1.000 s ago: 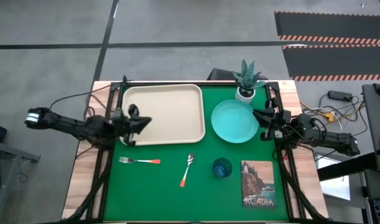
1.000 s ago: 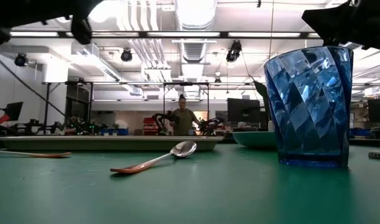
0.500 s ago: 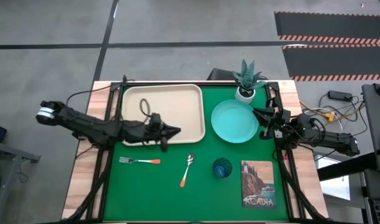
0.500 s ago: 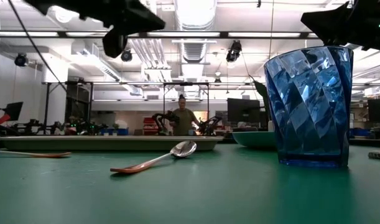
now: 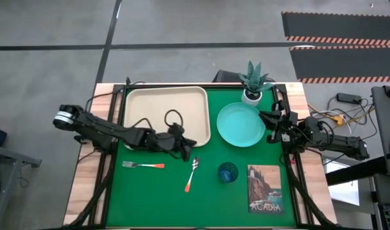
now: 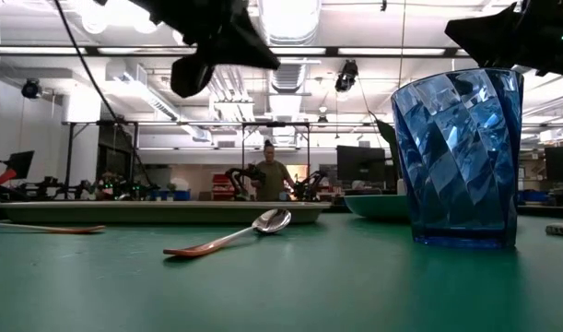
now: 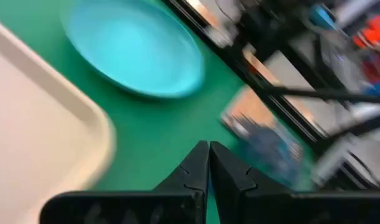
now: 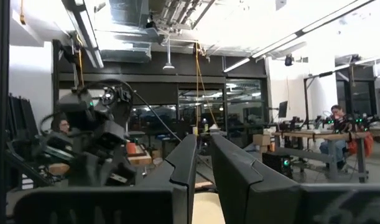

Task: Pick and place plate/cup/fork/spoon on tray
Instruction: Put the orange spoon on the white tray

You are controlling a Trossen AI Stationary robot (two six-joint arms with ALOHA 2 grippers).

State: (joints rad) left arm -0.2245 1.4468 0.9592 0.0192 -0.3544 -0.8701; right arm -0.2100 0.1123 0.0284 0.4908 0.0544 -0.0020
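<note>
your left gripper (image 5: 189, 144) hangs in the air over the near right corner of the large beige rectangular plastic tray (image 5: 168, 96), its fingers pressed together with nothing between them. just beyond it on the green mat lies the small silver spoon with the orange-red handle end (image 5: 192, 174), bowl toward the tray. the small silver fork with the orange-red handle (image 5: 143, 165) lies well to the spoon's left. the round turquoise plate (image 5: 240, 124) sits beside the tray's right edge, and the small dark-blue translucent tumbler (image 5: 228, 172) stands near the spoon's right. nothing is on the tray, so you're at the very first pick, and the spoon looks like the target. you'll need to spread the fingers, line them across the thin handle, and drop low. your right gripper (image 5: 269, 119) waits at the plate's right rim, fingers close together and empty.
</note>
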